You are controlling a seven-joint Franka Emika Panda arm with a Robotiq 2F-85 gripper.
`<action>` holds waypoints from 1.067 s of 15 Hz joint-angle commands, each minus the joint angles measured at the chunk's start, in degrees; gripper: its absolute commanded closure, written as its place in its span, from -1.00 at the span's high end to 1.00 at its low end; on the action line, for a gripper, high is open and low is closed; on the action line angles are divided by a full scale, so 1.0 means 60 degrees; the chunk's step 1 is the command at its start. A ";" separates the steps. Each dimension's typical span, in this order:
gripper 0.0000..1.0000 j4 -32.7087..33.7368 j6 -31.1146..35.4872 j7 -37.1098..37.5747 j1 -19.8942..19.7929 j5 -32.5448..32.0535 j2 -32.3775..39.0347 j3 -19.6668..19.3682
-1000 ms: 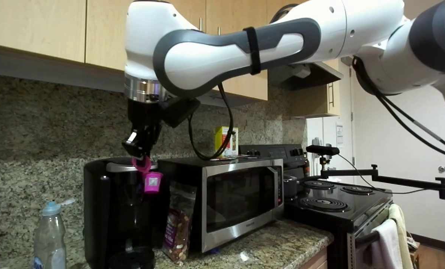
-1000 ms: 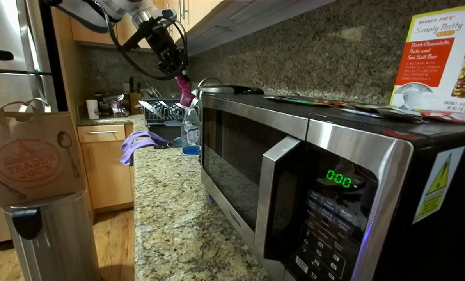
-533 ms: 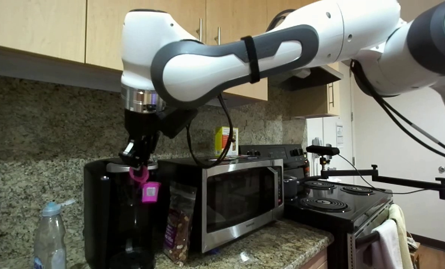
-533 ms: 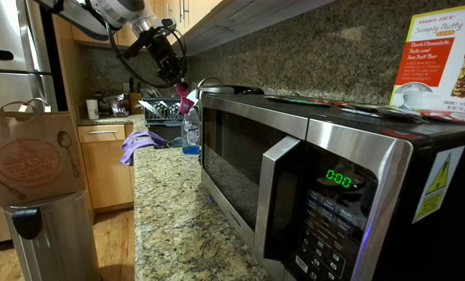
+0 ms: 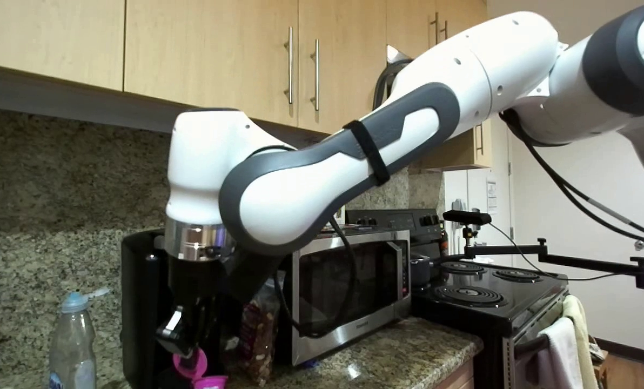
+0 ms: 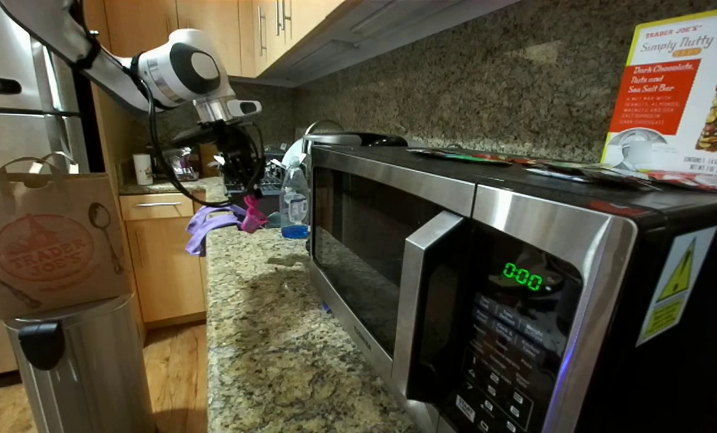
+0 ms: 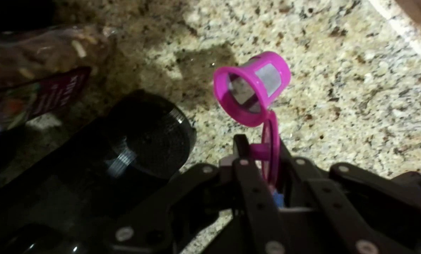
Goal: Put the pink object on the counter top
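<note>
Lowered since the earlier frames, and carried farther from the microwave [image 6: 473, 264] as judged from an exterior view: gripper [image 7: 263, 151] and pink object [image 7: 260, 88], together; pink object is pinched by its lid [image 7: 274, 148], the lid's stub being caught between the fingers [image 7: 241, 144]; cup part is hung below on its hinge, mouth turned partly toward the wrist camera, pale mesh panel seen in its side; all held over the counter top [image 7: 337, 106]; contact with it cannot be judged, the cup's underside being cut off at the lower edge of an exterior view; clear bag [image 5: 260, 340] with nuts is stood just beside the microwave; flat packets [image 6: 587, 173] are laid on the microwave's top; black coffee maker [image 5: 143, 302] is partly hidden by the arm [image 5: 279, 200]; bottle [image 6: 294, 207] is noted upright, blue liquid at its base; purple cloth [image 6: 208, 228] is draped over the counter's edge.
</note>
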 commanded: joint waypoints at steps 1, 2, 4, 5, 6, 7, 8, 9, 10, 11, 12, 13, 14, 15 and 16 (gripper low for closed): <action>-0.66 -0.0071 0.0070 -0.0048 0.0110 0.0223 0.0043 -0.0131; -0.66 -0.0131 0.0132 -0.0049 0.0096 0.0283 0.0057 -0.0133; -0.66 -0.0134 0.0143 -0.0049 0.0074 0.0341 0.0053 -0.0133; -0.80 -0.0134 0.0145 -0.0050 0.0068 0.0349 0.0053 -0.0133; -0.79 0.0051 -0.0153 0.0549 0.0334 -0.0132 0.0136 -0.0389; -0.79 0.0260 -0.0362 0.1129 0.0669 -0.0824 0.0310 -0.0694; -0.79 0.0439 -0.0527 0.1605 0.0950 -0.1490 0.0534 -0.0945; -0.79 0.0588 -0.0705 0.1971 0.1165 -0.2056 0.0742 -0.1114; -0.79 0.0792 -0.0906 0.2421 0.1404 -0.2619 0.1020 -0.1290; -0.79 0.0955 -0.1022 0.2467 0.1471 -0.2789 0.1339 -0.1223; -0.79 0.1149 -0.1178 0.2586 0.1537 -0.2890 0.1666 -0.1194; -0.79 0.1287 -0.1268 0.2676 0.1609 -0.2995 0.1926 -0.1176; -0.79 0.1388 -0.1199 0.2781 0.1661 -0.3098 0.2162 -0.1171; -0.79 0.1549 -0.1210 0.3010 0.1782 -0.3322 0.2413 -0.1268; -0.80 0.1619 -0.1160 0.3131 0.1836 -0.3431 0.2568 -0.1284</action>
